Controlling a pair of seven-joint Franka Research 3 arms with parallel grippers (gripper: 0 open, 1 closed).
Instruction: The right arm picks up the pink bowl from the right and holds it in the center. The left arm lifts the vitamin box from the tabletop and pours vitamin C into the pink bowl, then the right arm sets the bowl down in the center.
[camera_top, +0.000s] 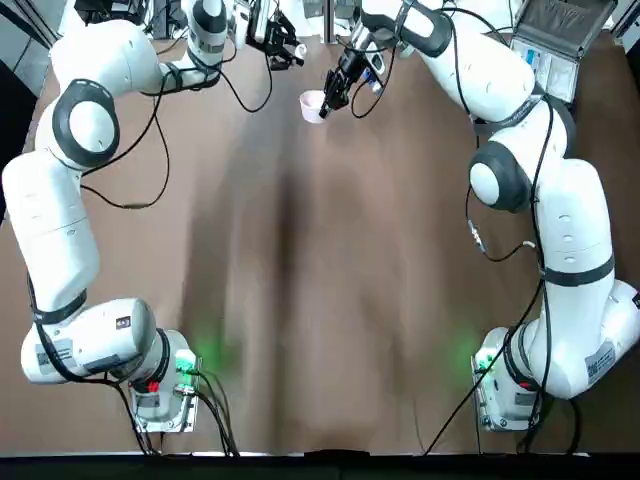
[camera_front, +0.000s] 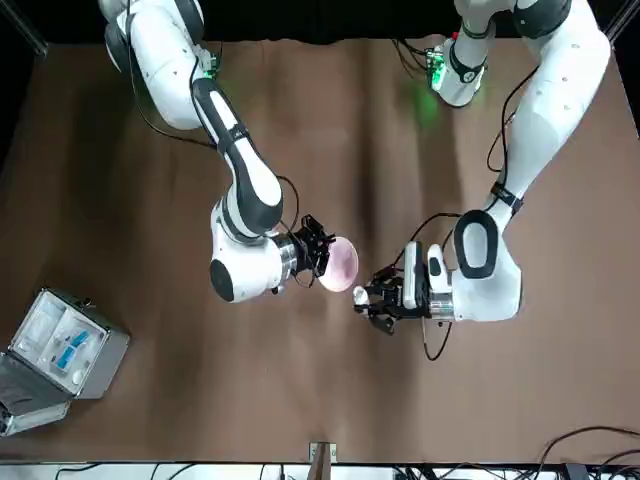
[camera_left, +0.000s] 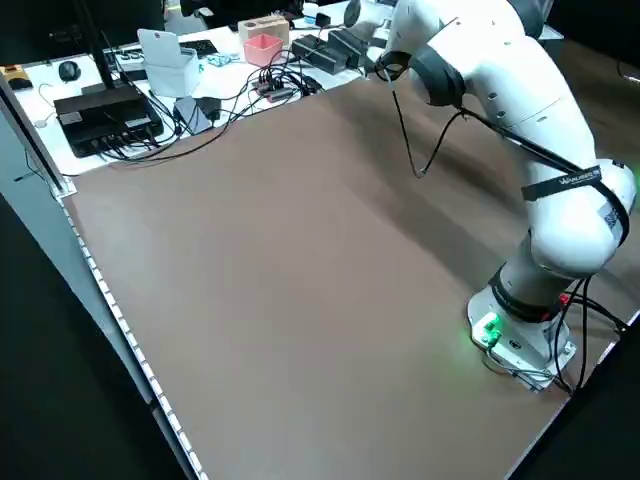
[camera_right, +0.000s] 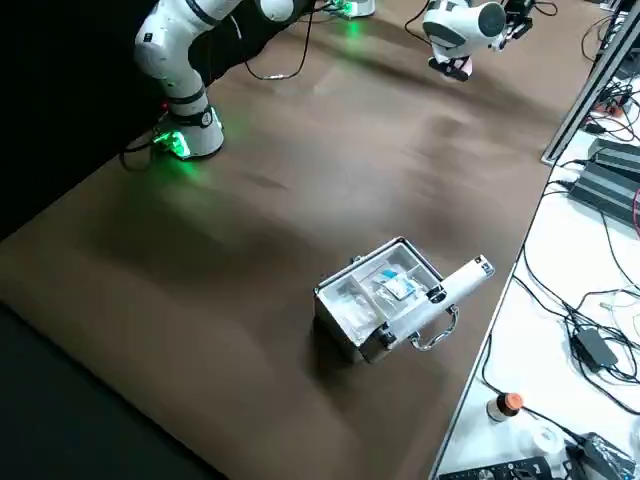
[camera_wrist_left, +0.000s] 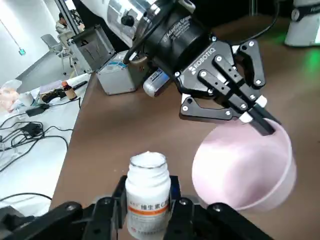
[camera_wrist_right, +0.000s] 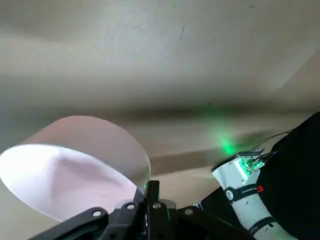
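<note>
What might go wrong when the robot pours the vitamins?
The bottle has no lid on, so vitamins might spill if the left claw tips it before its mouth is over the bowl. The right claw pinches the bowl only at its rim, so the bowl might swing or slip.

Grey case (camera_top: 555, 45) cut by top view's edge, vitamin box (camera_wrist_left: 148, 195) label's small print seemingly unreadable
</note>
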